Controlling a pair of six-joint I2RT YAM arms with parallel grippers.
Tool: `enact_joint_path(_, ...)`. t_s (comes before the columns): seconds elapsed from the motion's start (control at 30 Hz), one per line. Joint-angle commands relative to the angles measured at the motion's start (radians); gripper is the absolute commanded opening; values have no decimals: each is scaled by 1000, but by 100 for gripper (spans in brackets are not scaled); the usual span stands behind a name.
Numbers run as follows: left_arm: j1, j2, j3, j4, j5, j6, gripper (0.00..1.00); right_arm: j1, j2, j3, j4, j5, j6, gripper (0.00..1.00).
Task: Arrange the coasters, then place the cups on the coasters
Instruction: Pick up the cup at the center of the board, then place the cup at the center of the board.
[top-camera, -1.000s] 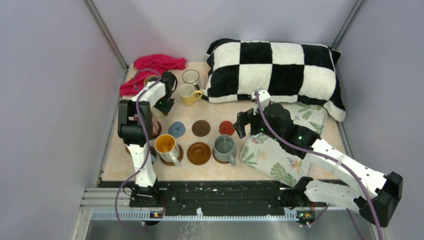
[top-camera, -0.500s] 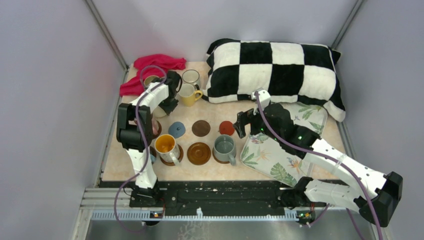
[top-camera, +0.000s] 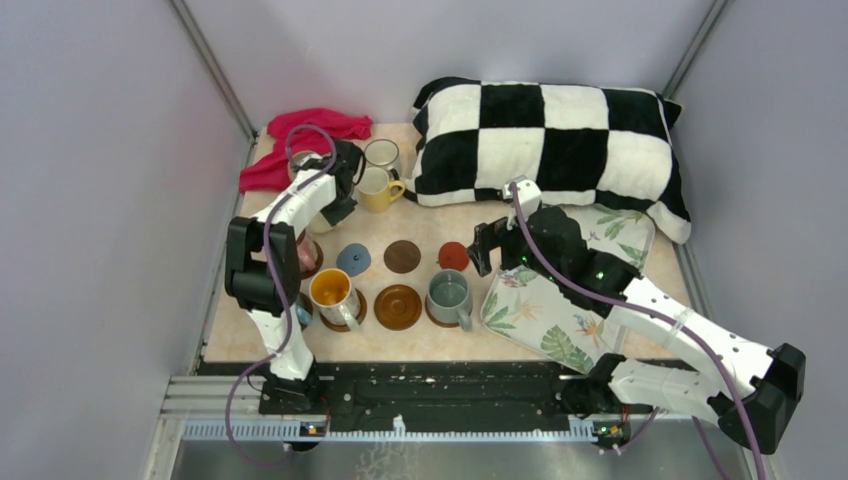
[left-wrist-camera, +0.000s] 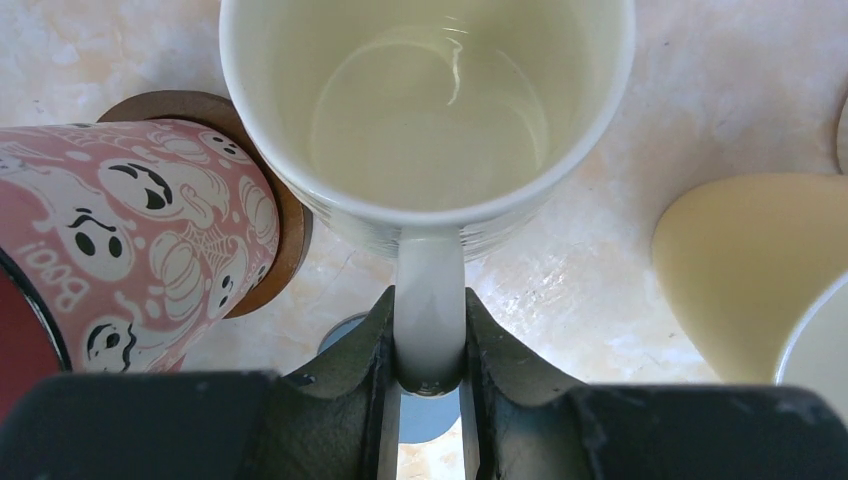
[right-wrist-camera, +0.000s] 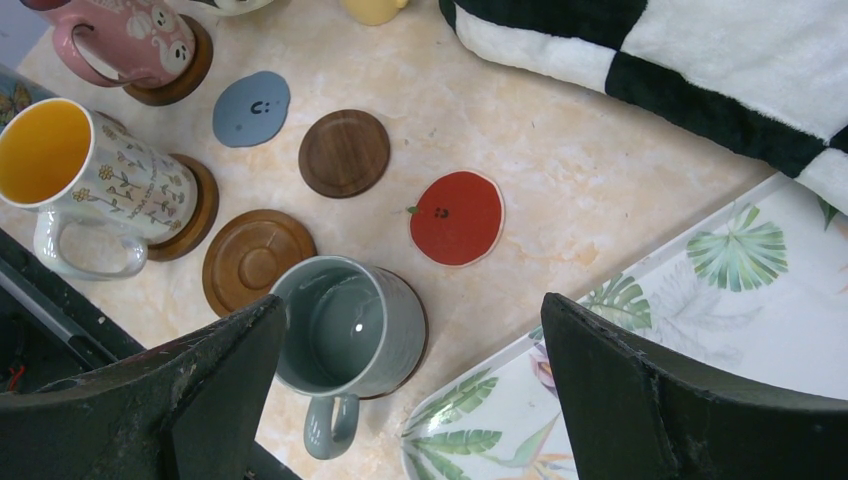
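Our left pincer (left-wrist-camera: 428, 335) stayed pinched on the handle (left-wrist-camera: 430, 285) of the cream mug (left-wrist-camera: 430, 100), which was just beside the pink ghost mug (left-wrist-camera: 130, 240). Over the last second that arm's elbow swung outward, away from the pink ghost mug. The right pincer (right-wrist-camera: 410, 305) hung spread, unmoved. We judged a carry was beginning toward the free blue-grey coaster (right-wrist-camera: 250, 107), dark brown coaster (right-wrist-camera: 345, 152) or red coaster (right-wrist-camera: 457, 217) near that mug.
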Motion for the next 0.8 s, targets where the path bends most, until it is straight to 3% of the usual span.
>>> enact_joint_path(0.0,-13,-80,-5,72,-66,56,0,-5,-30,19,28,10,-6,99)
enact_joint_path(0.4,-29,-113,-208,335,9,198,0,-5,-21,20,34,-7,-6,99)
enact_joint_path(0.53,-29,-76,-207,334,38,181,0,-6,-14,20,34,-11,-4,99)
enact_joint_path(0.77,-29,-45,-186,307,22,128,28,-6,-12,20,31,-19,-4,99)
